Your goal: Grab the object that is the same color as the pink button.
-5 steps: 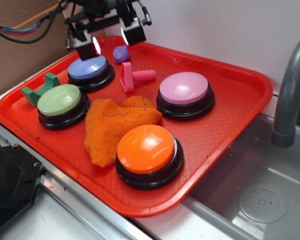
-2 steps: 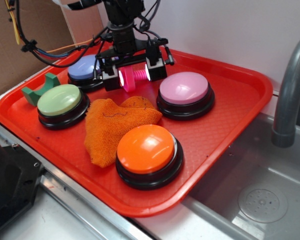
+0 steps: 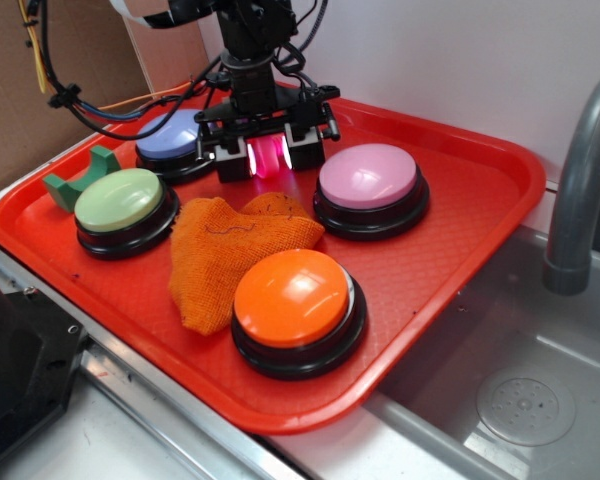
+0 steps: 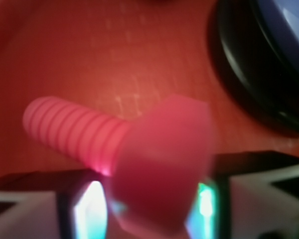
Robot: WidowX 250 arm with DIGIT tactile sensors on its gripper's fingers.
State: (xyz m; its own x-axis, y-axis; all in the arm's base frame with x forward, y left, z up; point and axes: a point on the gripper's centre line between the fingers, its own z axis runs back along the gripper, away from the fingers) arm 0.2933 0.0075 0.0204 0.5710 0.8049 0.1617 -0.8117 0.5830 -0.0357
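Your gripper stands low over the red tray, fingers pointing down, with the pink toy bolt between the lit finger pads. In the wrist view the bolt fills the frame: its flat head sits between the two pads, and the ribbed shaft runs out toward 10 o'clock. The jaws look drawn in against the head, though the blur there hides any actual contact, so you cannot tell whether the grip is made. The pink button sits just beside the gripper at 3 o'clock, apart from it. The lavender-blue button lies at 9 o'clock of the gripper; its black base shows at the wrist view's upper right.
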